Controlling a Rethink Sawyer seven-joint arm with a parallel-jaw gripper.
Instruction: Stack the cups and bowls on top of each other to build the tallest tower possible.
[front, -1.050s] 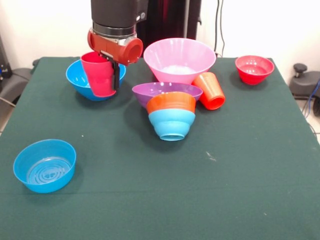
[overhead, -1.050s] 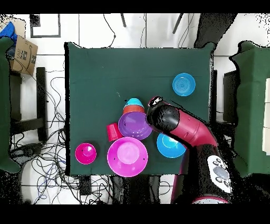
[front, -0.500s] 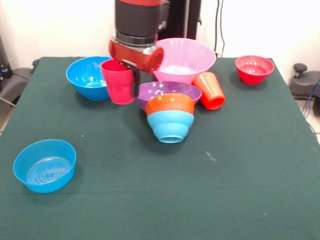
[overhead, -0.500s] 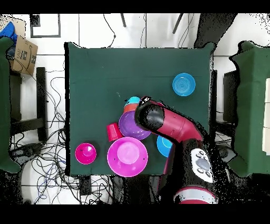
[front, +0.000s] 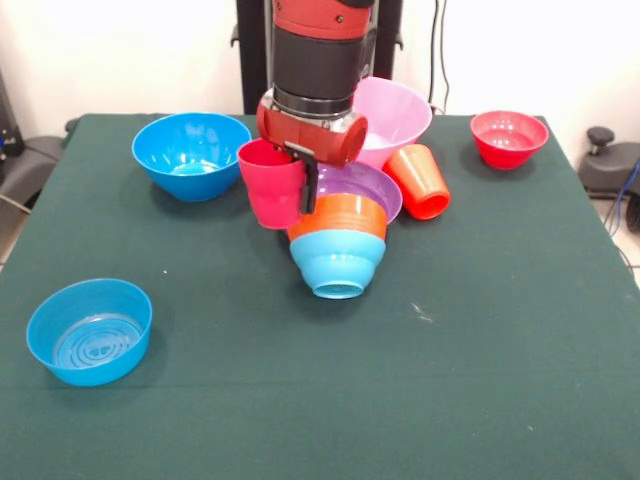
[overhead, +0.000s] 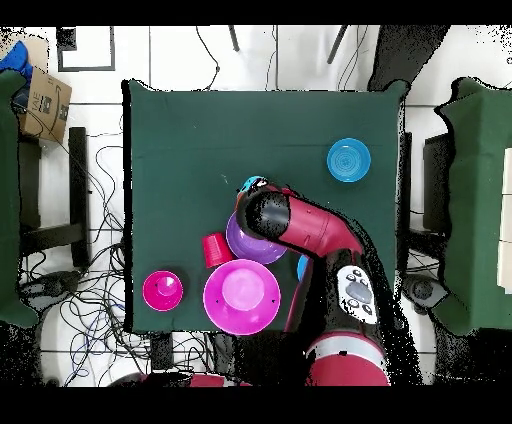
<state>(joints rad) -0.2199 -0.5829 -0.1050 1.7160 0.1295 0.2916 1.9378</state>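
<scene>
Table (front: 500, 380) is green cloth and I have everything on it in view. Arm (front: 318, 60) drops in from above with the gripper (front: 290, 185) clamped on the pinkish-red cup (front: 274, 184), upright, one black finger (front: 308, 178) visible against its wall, cup clear of the table. Large pink bowl (front: 395, 115) sits just behind the gripper, partly hidden by the wrist. Purple bowl (front: 372, 188) is right behind the held cup, touching the tower. Deep blue bowl (front: 192, 153) is off to the gripper's picture-left in the front view, apart from it. Tower (front: 338, 245), orange bowl (front: 345, 213) nested in the light-blue bowl (front: 338, 262), tilts toward the camera just below and beside the held cup; I can't tell whether they touch. Small blue bowl (front: 90, 330) is well apart, near front-left corner. Orange-red cup (front: 420, 182) lies tipped, picture-right of the purple bowl. Small red bowl (front: 509, 137) is far picture-right.
</scene>
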